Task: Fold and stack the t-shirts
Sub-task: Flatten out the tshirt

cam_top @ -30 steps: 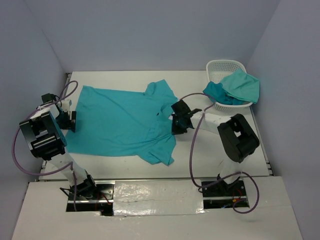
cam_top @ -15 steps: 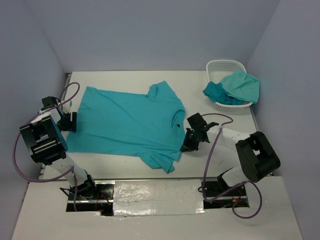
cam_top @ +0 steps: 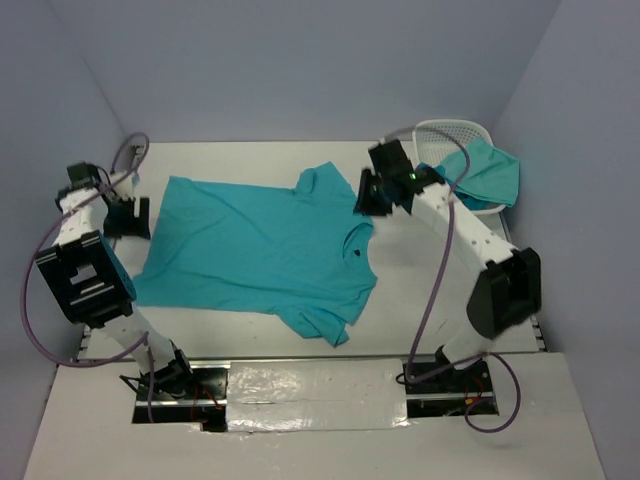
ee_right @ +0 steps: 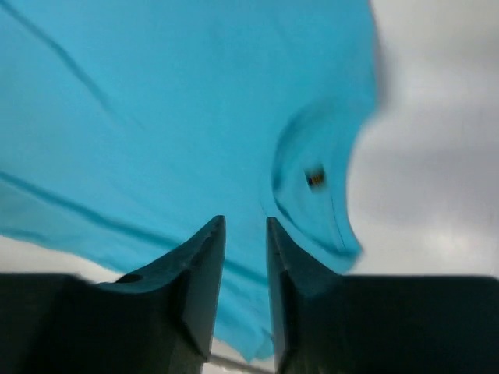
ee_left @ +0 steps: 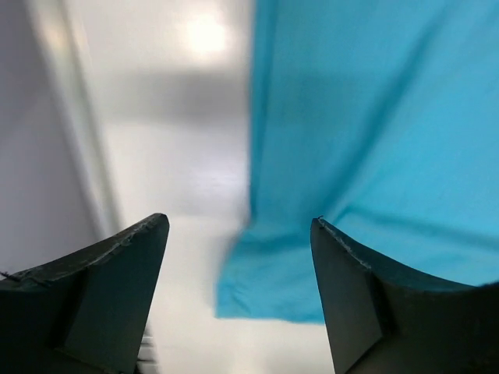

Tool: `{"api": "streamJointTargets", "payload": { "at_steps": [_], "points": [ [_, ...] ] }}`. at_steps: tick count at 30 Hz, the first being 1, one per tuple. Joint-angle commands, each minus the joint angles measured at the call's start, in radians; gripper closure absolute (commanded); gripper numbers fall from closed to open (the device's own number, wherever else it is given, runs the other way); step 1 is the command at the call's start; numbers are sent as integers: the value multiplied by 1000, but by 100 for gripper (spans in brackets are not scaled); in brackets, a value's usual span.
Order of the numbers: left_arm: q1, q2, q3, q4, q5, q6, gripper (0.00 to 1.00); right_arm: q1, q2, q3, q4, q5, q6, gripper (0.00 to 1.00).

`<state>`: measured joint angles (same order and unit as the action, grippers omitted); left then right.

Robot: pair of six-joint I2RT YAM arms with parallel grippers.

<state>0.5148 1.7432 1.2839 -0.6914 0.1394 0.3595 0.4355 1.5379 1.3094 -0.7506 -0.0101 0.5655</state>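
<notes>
A teal t-shirt lies spread flat on the white table, a little toward 9 o'clock of the table's middle. Its hem points to 9 o'clock and its collar to 3 o'clock. One sleeve reaches toward 12 o'clock. The other sleeve, at 6 o'clock, is rumpled at its end.

The left gripper is beside the middle of the hem, at about 9 o'clock of the cloth. In the left wrist view its fingers stand wide apart with nothing between them. The shirt's corner lies below, nearer the finger on the right of that view. Neither finger touches the cloth.

The right gripper hangs at about 2 o'clock of the shirt, just beside the far sleeve and raised off the table. In its blurred wrist view the fingers show a narrow gap and hold nothing, with the collar far beneath.

In the table's 2 o'clock corner stands a white lattice basket. A greener t-shirt is draped over its rim, and a bluer t-shirt is bunched beside it.
</notes>
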Motion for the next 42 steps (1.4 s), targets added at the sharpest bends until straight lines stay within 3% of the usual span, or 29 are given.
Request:
{"api": "streamJointTargets", "payload": {
  "at_steps": [1, 2, 5, 10, 17, 19, 22, 23, 26, 31, 33, 36, 39, 40, 42],
  "points": [
    [-50, 75, 284, -2, 98, -13, 15, -9, 246, 288, 5, 15, -189, 67],
    [-94, 116, 340, -13, 86, -5, 15, -20, 310, 421, -7, -13, -191, 69],
    [-154, 289, 510, 0, 61, -22, 17, -46, 525, 589, 39, -54, -164, 74],
    [-216, 414, 543, 30, 28, -56, 19, -47, 838, 867, -10, -115, -121, 77],
    [-239, 551, 514, 119, -69, -97, 19, -57, 1052, 973, -1, -162, -27, 81],
    [-237, 591, 543, 122, -106, -123, 19, -67, 1108, 1118, -35, -151, -6, 81],
    [-239, 679, 618, 148, -127, -162, 18, -113, 1194, 1244, 49, -215, 107, 84],
    [-239, 699, 647, 145, -123, -168, 18, -136, 1240, 1270, 92, -288, 211, 85],
    [-245, 792, 823, 77, -135, -180, 17, -193, 1281, 1310, 184, -346, 269, 88],
    [-249, 863, 1005, 50, -87, -192, 11, -218, 1199, 1306, 358, -176, 195, 87],
    [-248, 833, 976, 81, -54, -208, 9, -222, 1182, 1332, 407, -163, 160, 84],
    [-248, 716, 846, 168, -8, -221, 2, -225, 1040, 1231, 458, -200, 62, 74],
    [-245, 635, 860, 153, 17, -214, 1, -201, 863, 1164, 357, -211, -86, 58],
    [-242, 603, 911, 133, 22, -214, 1, -189, 749, 1131, 320, -156, -169, 47],
    [-222, 534, 956, 75, 17, -214, 1, -152, 623, 940, 214, -91, -210, 34]
  ]
}}
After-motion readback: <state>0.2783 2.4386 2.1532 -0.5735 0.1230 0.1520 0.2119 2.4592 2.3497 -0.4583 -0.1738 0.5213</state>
